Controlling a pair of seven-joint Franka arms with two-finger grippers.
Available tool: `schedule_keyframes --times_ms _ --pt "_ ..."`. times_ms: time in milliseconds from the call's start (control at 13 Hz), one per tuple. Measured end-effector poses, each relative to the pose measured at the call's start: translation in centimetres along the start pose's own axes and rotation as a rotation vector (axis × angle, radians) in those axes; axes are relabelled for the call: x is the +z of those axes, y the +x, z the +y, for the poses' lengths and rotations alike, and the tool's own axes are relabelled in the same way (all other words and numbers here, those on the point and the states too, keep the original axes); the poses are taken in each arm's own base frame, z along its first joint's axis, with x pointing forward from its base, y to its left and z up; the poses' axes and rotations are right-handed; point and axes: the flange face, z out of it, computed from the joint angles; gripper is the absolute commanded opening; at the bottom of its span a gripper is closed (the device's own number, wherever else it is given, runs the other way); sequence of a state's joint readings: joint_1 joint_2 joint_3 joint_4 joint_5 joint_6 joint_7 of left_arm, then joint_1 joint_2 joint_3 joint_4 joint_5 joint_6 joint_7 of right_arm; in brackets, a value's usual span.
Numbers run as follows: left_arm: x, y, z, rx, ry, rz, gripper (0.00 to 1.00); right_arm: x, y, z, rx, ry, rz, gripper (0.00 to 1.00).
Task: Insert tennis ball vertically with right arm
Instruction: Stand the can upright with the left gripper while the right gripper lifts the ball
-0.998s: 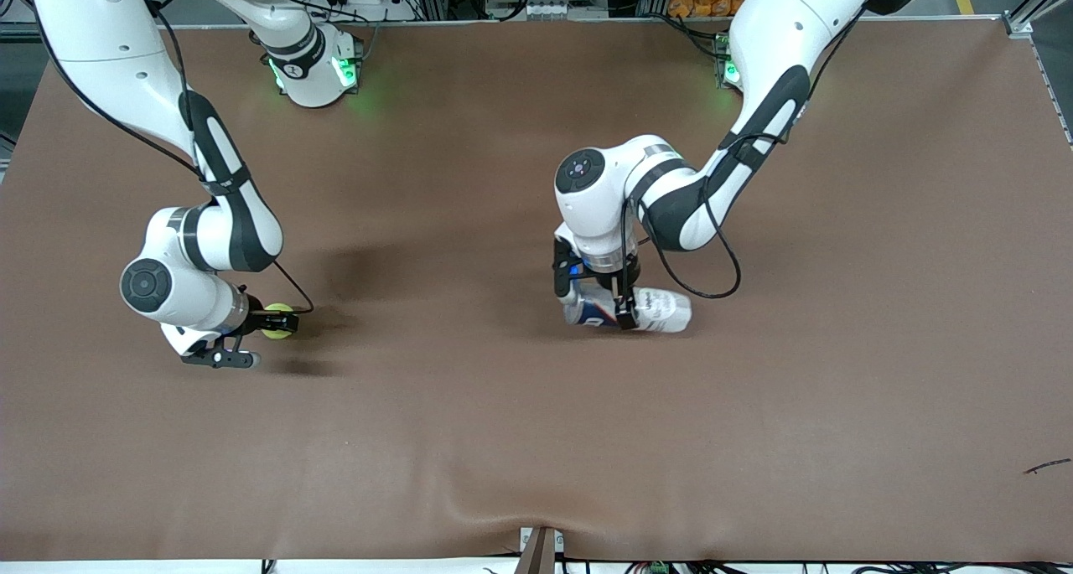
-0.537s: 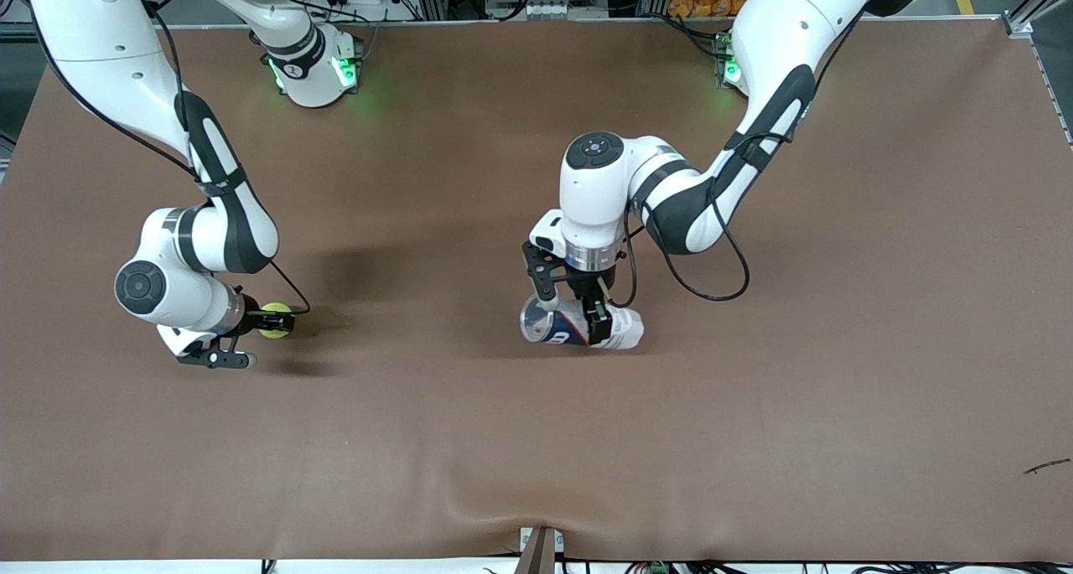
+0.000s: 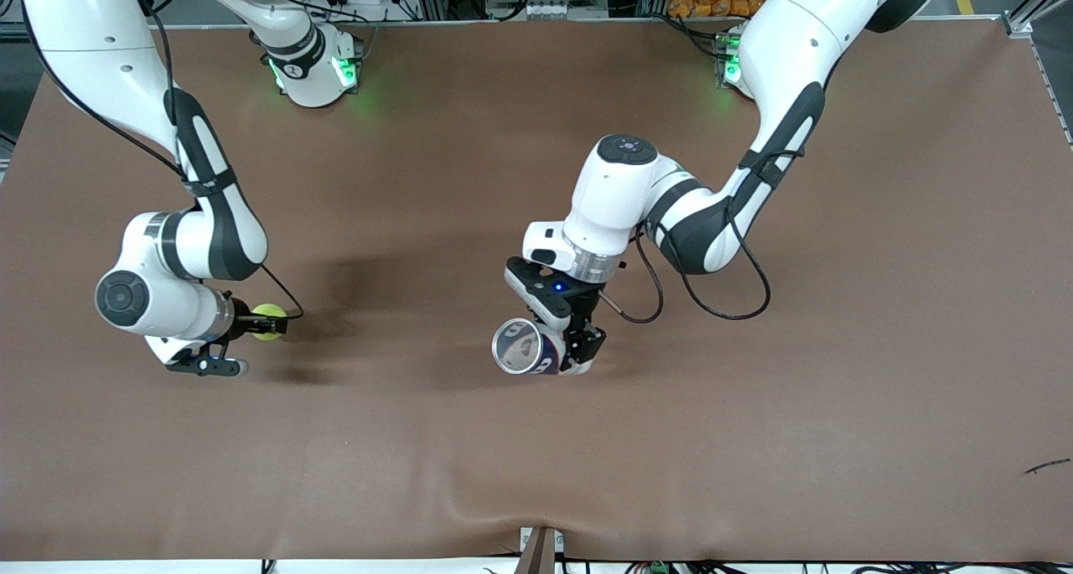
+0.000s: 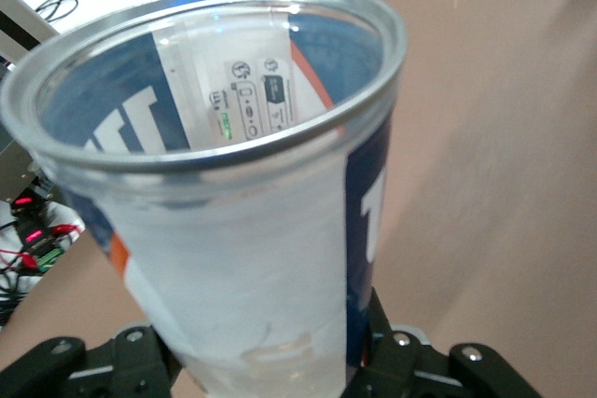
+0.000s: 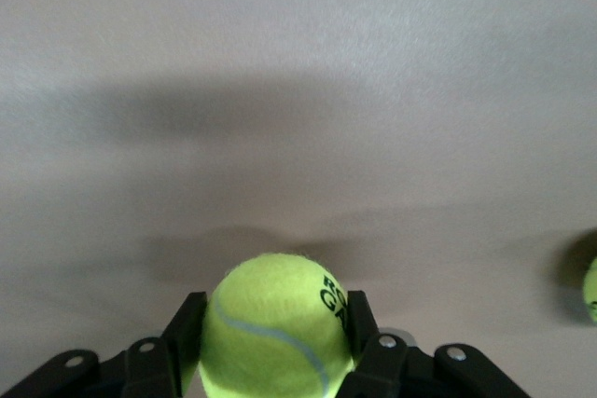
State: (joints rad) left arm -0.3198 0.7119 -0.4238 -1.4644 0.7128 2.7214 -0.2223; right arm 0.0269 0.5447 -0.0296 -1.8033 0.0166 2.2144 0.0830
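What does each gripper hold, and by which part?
The right gripper clamps the tennis ball across its sides; the left gripper grips the clear can around its lower body.

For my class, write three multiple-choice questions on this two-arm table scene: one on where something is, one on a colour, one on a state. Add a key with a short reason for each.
1. Where is the tennis ball?
A. lying inside the can
B. between the right gripper's fingers
C. loose on the table

2. What colour is the table cover?
A. brown
B. green
C. white

3. How is the clear can held by the left gripper?
A. lying flat on the table
B. capped with a lid
C. lifted, its open mouth tilted up toward the front camera

Key: B, the right gripper clamps the ball on both sides; A, the whole cover is brown; C, the front view looks into its open rim.
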Motion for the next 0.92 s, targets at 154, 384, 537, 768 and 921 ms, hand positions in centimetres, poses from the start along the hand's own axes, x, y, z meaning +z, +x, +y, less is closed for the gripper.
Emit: schedule_keyframes --times_ms 154,384,537,768,921 --pt "-0.4 0.6 0.3 -0.073 -0.032 0.076 0.73 -0.6 0.3 0.2 0.003 0.001 0.008 0.13" --pt "0.6 0.3 1.3 -0.101 -0.093 0.187 0.73 -1.4 0.8 0.2 0.004 0.003 0.026 0.00" --pt "1.6 -0.4 2.1 -0.109 -0.133 0.244 0.73 -2.3 1.1 0.1 0.004 0.005 0.043 0.00" --pt "4.0 -2.4 3.5 -0.130 -0.194 0.308 0.73 -4.6 1.6 0.0 0.003 0.009 0.083 0.00" --pt "6.5 -4.8 4.1 -0.136 -0.223 0.342 0.73 -6.9 1.8 -0.4 -0.002 0.016 0.123 0.00"
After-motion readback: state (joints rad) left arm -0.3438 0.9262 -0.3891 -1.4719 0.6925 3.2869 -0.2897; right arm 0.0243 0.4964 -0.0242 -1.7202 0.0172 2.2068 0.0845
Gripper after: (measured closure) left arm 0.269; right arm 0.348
